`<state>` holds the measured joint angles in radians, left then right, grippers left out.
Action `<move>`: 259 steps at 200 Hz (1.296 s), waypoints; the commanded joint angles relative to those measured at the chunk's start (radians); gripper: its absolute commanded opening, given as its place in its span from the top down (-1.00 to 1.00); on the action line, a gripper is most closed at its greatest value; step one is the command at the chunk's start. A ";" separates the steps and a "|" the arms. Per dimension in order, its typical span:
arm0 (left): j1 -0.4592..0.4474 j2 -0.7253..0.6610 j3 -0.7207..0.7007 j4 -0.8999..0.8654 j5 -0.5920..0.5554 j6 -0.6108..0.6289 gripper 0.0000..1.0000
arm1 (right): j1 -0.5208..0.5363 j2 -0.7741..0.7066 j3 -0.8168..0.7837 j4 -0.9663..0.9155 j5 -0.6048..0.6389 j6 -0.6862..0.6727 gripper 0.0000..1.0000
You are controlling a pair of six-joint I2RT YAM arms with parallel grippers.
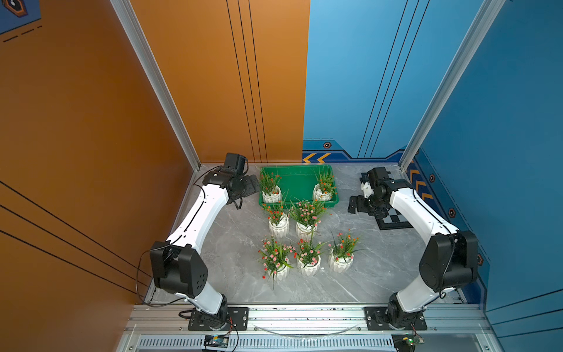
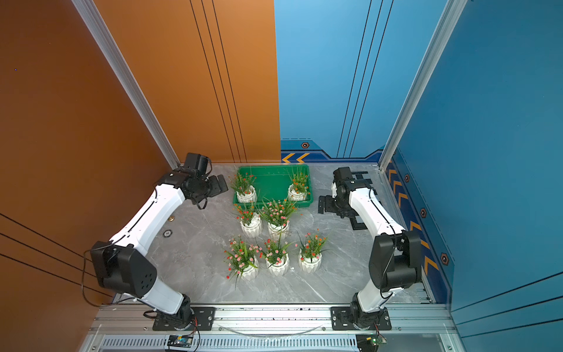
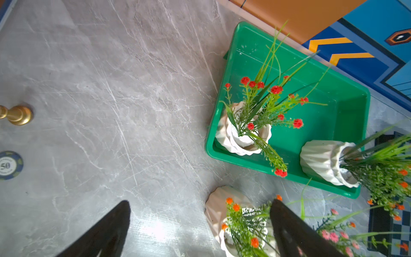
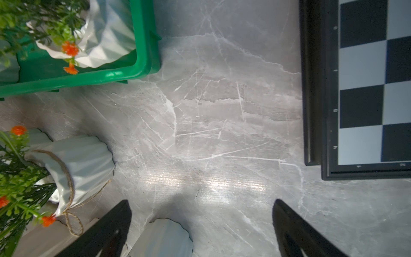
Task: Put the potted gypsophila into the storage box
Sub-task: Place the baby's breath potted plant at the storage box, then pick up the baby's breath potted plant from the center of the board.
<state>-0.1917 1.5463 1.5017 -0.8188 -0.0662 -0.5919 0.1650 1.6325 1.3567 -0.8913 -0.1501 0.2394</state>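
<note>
Both top views look steeply down from high over the worktop's (image 1: pixel 231 283) front edge and share the whole cell. The wrist cameras hang low and face down, the left near the back-left corner, the right toward the right edge. Both catch the tray (image 3: pixel 347 115) and board (image 4: pixel 364 89).

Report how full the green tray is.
Partly full: two potted gypsophila stand in the storage box, one near each end; five stand outside it.

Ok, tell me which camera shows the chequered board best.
The right wrist view: the chequered board shows large, squares and black frame sharp, though cropped. In both top views the right arm hides most of it. The left wrist view catches only a corner.
</note>
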 commanded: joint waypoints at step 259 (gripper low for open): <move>0.091 -0.400 -0.421 -0.007 0.030 -0.040 -0.97 | 0.396 0.188 0.136 0.035 0.061 0.120 -0.43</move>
<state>-0.1101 1.1591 1.0920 -0.8188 -0.0502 -0.6228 0.5480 1.8088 1.4586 -0.8665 -0.1001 0.3420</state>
